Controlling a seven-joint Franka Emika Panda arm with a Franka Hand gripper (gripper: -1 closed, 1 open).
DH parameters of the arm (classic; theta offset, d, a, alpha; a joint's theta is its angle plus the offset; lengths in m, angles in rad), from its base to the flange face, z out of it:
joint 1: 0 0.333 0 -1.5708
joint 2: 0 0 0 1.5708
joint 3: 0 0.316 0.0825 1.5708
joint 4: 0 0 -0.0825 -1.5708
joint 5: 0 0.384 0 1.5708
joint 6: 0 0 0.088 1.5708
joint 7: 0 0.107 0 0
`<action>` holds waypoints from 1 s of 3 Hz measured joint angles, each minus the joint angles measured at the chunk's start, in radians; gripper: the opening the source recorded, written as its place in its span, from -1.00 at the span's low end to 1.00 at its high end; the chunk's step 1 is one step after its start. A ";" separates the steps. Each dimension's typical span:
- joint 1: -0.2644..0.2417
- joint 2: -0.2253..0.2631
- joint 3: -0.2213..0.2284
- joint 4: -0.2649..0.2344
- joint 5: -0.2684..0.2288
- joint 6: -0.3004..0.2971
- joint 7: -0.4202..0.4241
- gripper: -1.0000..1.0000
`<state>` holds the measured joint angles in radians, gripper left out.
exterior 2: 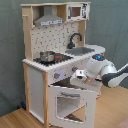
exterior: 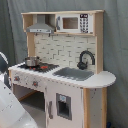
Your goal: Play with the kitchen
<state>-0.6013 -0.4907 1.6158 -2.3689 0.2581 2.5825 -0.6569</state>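
The kitchen [exterior: 65, 75] [exterior 2: 55, 60] is a tall toy unit in white and light wood. It has a black faucet [exterior: 86, 57] [exterior 2: 74, 38], a grey sink [exterior: 74, 73] and a small pot [exterior: 32, 61] [exterior 2: 47, 56] on the stove. In the second exterior view its windowed oven door [exterior 2: 70, 102] is swung open sideways, hinged at the left. My gripper [exterior 2: 80, 76] sits right at the door's upper edge, below the knobs [exterior 2: 57, 75]. In the first exterior view only a white part of the arm [exterior: 10, 105] shows at the lower left.
A hood [exterior: 41, 27] and a toy microwave [exterior: 72, 22] sit on the upper shelf. The kitchen stands on a wooden floor [exterior 2: 15, 120] in front of a grey curtain [exterior 2: 112, 25]. The arm's body [exterior 2: 112, 74] reaches in from the second exterior view's right.
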 joint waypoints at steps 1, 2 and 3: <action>0.000 -0.002 -0.002 0.000 0.000 0.000 0.001 1.00; 0.001 -0.019 -0.004 0.000 0.000 0.000 0.032 1.00; 0.007 -0.108 -0.042 0.000 -0.005 -0.013 0.072 1.00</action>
<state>-0.5938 -0.5986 1.5735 -2.3690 0.2528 2.5694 -0.5853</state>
